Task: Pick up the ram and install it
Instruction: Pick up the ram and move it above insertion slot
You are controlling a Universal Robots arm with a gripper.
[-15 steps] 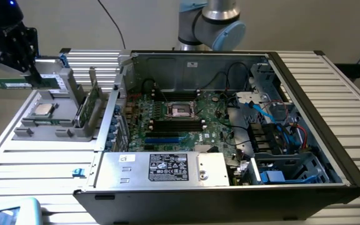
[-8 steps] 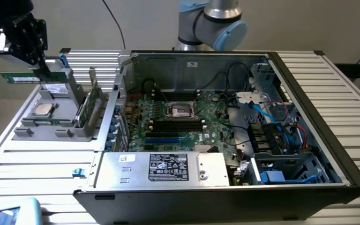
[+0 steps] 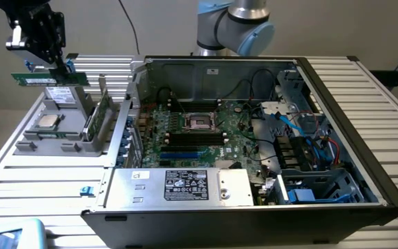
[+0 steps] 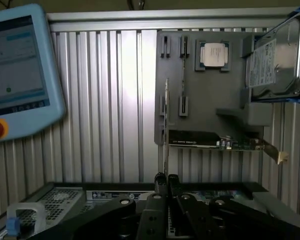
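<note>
1. End effector point(image 3: 62, 72), a black two-finger unit, hung at the upper part of the exterior view's left, above the desk point(image 3: 40, 176) of ribbed aluminium slats.
2. Its fingers were clamped narrowly on the ram point(image 3: 37, 79), a long, thin green circuit-board stick with a small white label.
3. The ram was held level in the air, gripped nearer one end, with the longer part projecting toward the exterior view's left.
4. The ram hung clear above the grey plastic parts holder point(image 3: 29, 146), touching nothing on it.
5. The holder carried a small square silver processor chip point(image 3: 47, 122), a silver hard drive point(image 3: 64, 96) standing tilted, and an upright green expansion card point(image 3: 99, 122).
6. The open black computer case point(image 3: 365, 155) lay on the desk just beside the holder, toward the exterior view's right.
7. Inside the case, the large green motherboard point(image 3: 237, 140) showed its long black memory slots point(image 3: 195, 138), well apart from the ram.
8. A light-blue handheld pendant point(image 4: 20, 75) with a red button lay on the desk in the wrist view.
</note>
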